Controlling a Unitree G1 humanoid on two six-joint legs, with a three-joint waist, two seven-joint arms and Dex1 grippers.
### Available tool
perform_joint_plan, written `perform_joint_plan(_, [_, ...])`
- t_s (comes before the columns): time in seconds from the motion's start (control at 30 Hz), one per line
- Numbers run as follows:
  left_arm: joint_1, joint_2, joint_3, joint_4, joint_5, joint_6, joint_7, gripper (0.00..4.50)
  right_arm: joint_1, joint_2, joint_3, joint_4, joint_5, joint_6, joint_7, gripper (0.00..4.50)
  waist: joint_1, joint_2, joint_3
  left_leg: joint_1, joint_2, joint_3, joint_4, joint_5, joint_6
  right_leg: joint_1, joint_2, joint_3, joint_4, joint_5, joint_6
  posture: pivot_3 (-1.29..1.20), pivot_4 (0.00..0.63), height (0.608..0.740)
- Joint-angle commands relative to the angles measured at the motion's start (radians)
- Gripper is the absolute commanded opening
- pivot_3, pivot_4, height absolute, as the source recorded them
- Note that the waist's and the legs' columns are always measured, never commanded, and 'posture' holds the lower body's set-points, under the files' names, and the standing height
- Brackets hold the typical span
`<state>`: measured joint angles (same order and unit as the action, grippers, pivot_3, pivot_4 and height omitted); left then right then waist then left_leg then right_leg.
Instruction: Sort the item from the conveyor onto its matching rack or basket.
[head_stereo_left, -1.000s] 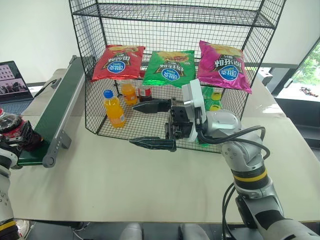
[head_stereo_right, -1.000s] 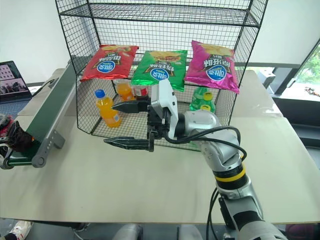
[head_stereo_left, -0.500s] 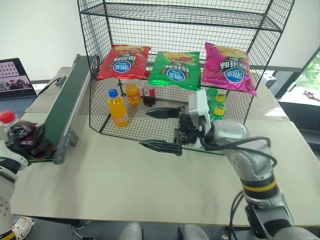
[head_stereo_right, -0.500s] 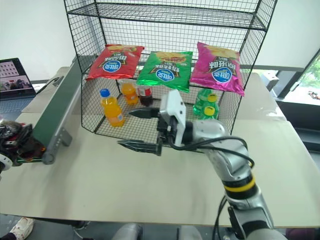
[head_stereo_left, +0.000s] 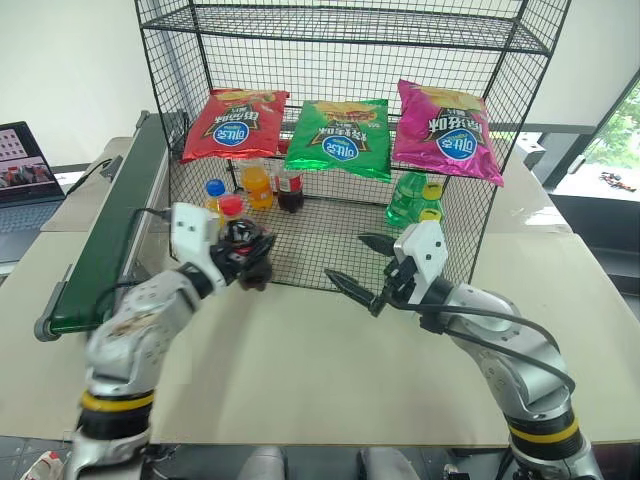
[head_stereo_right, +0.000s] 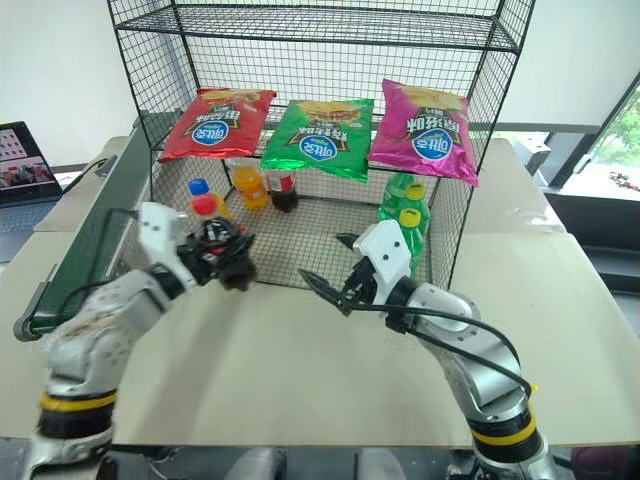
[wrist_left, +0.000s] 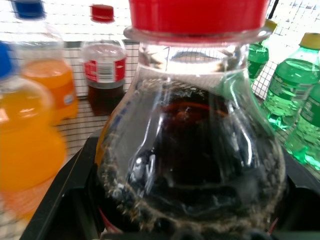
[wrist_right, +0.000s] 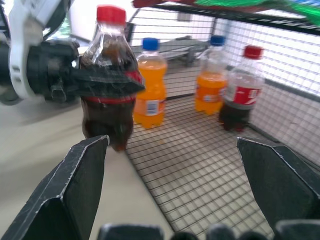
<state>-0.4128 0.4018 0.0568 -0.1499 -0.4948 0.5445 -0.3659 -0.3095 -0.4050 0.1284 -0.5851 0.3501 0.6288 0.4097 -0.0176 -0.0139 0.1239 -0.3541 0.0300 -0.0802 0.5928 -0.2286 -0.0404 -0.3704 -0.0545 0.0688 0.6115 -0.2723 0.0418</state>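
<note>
While left fingers (wrist_right: 107, 82) clamp cola bottle (wrist_right: 110, 75) above beige table (head_stereo_left: 330, 370), right fingers (head_stereo_left: 345, 282) gape.

Cola bottle (head_stereo_right: 222, 247) in left tool (head_stereo_right: 215, 255)

1. A pale beige surface (head_stereo_left: 300, 370) carries everything.
2. The black wire rack (head_stereo_left: 340, 60) stands toward its back.
3. The dark green conveyor (head_stereo_left: 110, 235) runs along its left side, just beside the rack.
4. A laptop (head_stereo_left: 22, 170) sits at the far left.
</note>
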Motion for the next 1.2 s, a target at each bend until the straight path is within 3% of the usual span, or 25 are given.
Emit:
perform_joint_plan(0.03, [-0.115,-0.054,-0.015,0.175,0.096,-0.185,-0.019,3.10,0.000,0.030,0.008,-0.044,-0.066,0.002,-0.084,4.50,0.000,0.000,0.000,0.000,0.000,0.000,0.000,0.000,0.000,0.000,0.000,0.000,0.000,0.000,0.000,0.00,0.150,0.738])
perform_joint_plan(0.43, [-0.309,-0.214,-0.056,0.651,0.253,-0.515,-0.065,3.10,-0.008,0.129,0.063,-0.025,-0.166,0.036,-0.196,4.50,0.004,0.000,0.000,-0.001,-0.001,0.000,0.000,0.000,0.000,0.000,0.000,0.000,0.000,0.000,0.000,0.00,0.150,0.738])
perform_joint_plan(0.53, [-0.326,-0.226,-0.050,0.725,0.271,-0.573,-0.084,4.43,-0.008,0.132,0.054,-0.024,-0.165,0.040,-0.191,4.50,0.004,0.000,0.000,-0.001,-0.001,0.000,0.001,0.000,0.000,0.000,0.000,0.000,0.000,0.000,0.001,0.00,0.150,0.738])
perform_joint_plan(0.67, [-0.320,-0.224,-0.039,0.730,0.268,-0.590,-0.109,4.49,-0.010,0.129,0.044,-0.017,-0.161,0.038,-0.181,4.50,0.001,0.000,0.000,-0.001,-0.001,0.000,0.001,0.000,0.000,0.001,0.000,0.000,0.000,0.000,0.001,0.00,0.150,0.738])
perform_joint_plan(0.77, [-0.289,-0.214,-0.037,0.676,0.257,-0.564,-0.129,4.49,-0.007,0.131,0.043,-0.015,-0.161,0.035,-0.176,4.50,0.001,0.000,0.000,0.000,-0.001,0.000,0.001,0.000,0.000,0.001,0.000,0.000,0.000,0.000,0.001,0.00,0.150,0.738])
perform_joint_plan(1.2, [0.114,-0.060,0.049,-0.039,0.139,-0.142,-0.087,4.49,0.106,0.107,-0.007,0.007,-0.139,-0.041,-0.110,4.50,0.002,0.001,-0.001,0.000,0.000,-0.001,0.002,0.000,0.000,0.001,-0.001,0.000,0.002,-0.001,0.001,0.00,0.150,0.738])
